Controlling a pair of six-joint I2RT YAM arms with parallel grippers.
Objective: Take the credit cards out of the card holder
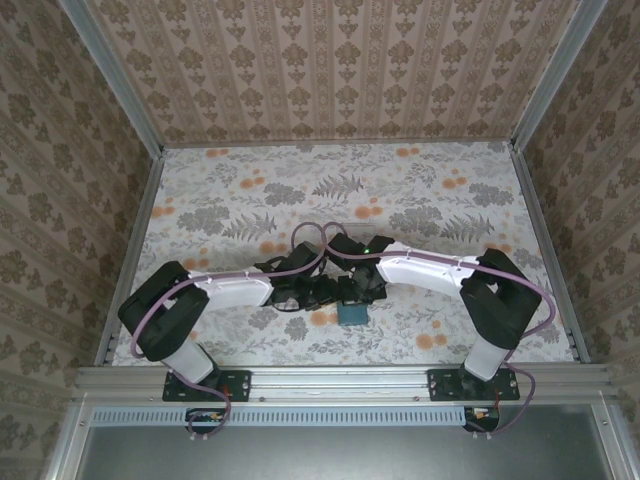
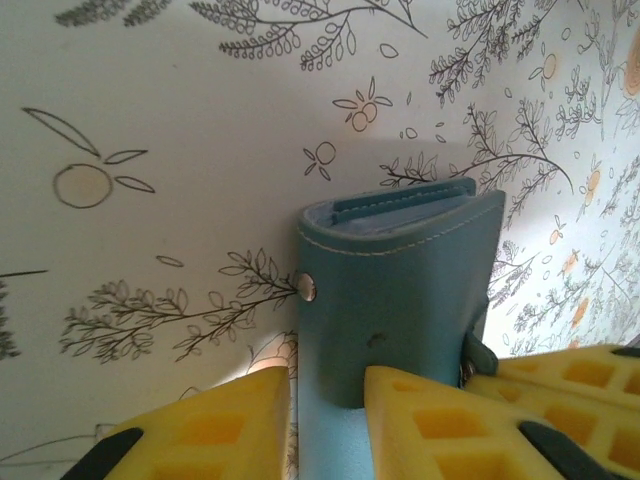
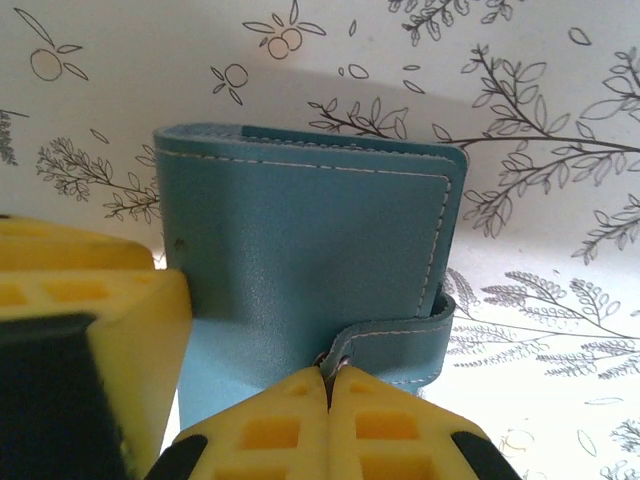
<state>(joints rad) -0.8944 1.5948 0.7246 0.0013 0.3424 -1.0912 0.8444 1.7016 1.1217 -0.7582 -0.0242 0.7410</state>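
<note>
**Item 1. Card holder (image 1: 352, 314).** Teal folding wallet with pale stitching round the cover, folded shut. It sits at the near middle of the worktop (image 1: 220, 200), at the spot where the two arms meet. A small metal stud (image 2: 307, 287) sits on its left edge in the left wrist view.

**Item 2. Left hand (image 2: 328, 400).** One yellow pad lies on each side of the holder's body, closed against it and gripping the holder. Judged purpose: to anchor the wallet so it does not drag or turn when its fastening is pulled.

**Item 3. Right hand (image 3: 330, 385).** The fingertips are pressed fully together on the end of the closure strap (image 3: 400, 345), which wraps round the holder's right edge. Judged purpose: to draw the strap clear so the cover can swing open.

**Item 4. Credit cards.** Judged to be inside the holder's slots. Layered pale edges show at the holder's far end in the left wrist view, but it is too soft to say whether any of them is a card.

**Status.** Opening step; no card has been drawn out yet. The next move calls for a pull on the strap against a firm left hold.

**Risk.** The thin strap may slip from the pinch, or the wallet may twist.
</note>
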